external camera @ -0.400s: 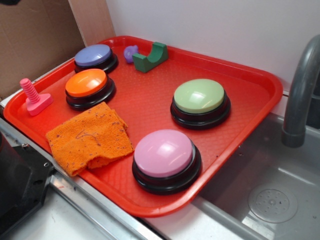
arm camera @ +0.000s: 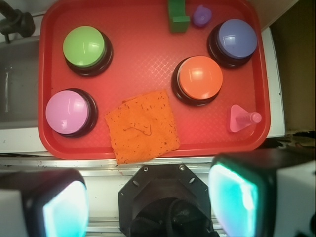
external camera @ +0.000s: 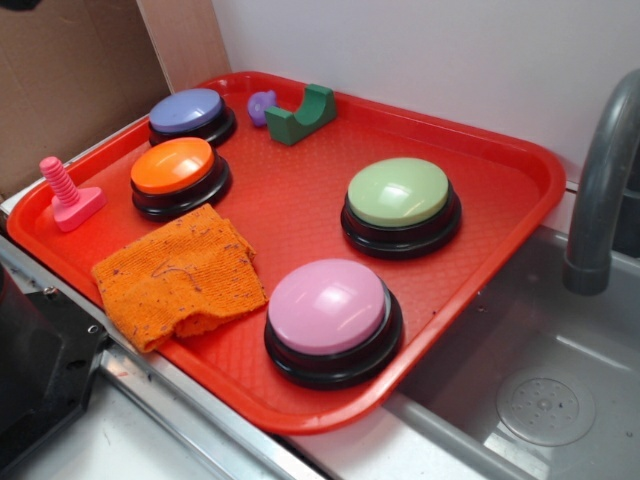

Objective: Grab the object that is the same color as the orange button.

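Rag point(arm camera: 142, 127) on red tray point(arm camera: 148, 44), at seven o'clock from the orange button point(arm camera: 200, 77).
Soft, light, limp cloth; pinch a raised fold mid-sheet. Gripper point(arm camera: 148, 197) hangs above, fingers apart, empty.

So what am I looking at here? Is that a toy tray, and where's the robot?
It's a robot arm's play table. One picture is taken from the side. The other comes from a camera on the robot's wrist, looking straight down. The two blurry blocks at the bottom are its gripper fingers, spread apart and holding nothing.

On the red tray sit four big push-buttons: an orange button, a purple one, a green one and a pink one. There's also an orange cloth, a pink toy screw and a green block. Beside the tray is a sink.
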Controlling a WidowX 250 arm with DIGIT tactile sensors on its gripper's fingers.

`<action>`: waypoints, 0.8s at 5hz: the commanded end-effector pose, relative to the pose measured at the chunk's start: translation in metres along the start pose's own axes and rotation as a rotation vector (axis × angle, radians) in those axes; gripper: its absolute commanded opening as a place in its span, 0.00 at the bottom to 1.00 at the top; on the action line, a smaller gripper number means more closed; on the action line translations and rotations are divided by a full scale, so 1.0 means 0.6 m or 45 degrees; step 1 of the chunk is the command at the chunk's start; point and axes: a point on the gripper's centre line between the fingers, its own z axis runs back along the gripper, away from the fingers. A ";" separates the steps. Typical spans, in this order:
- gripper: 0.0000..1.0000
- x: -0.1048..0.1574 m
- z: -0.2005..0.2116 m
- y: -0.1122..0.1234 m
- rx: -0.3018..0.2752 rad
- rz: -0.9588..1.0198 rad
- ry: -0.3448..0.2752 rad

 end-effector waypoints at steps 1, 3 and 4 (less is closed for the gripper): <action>1.00 0.023 -0.074 0.047 -0.138 0.057 -0.138; 1.00 0.042 -0.188 0.086 -0.079 0.196 -0.062; 1.00 0.047 -0.246 0.093 -0.048 0.196 -0.017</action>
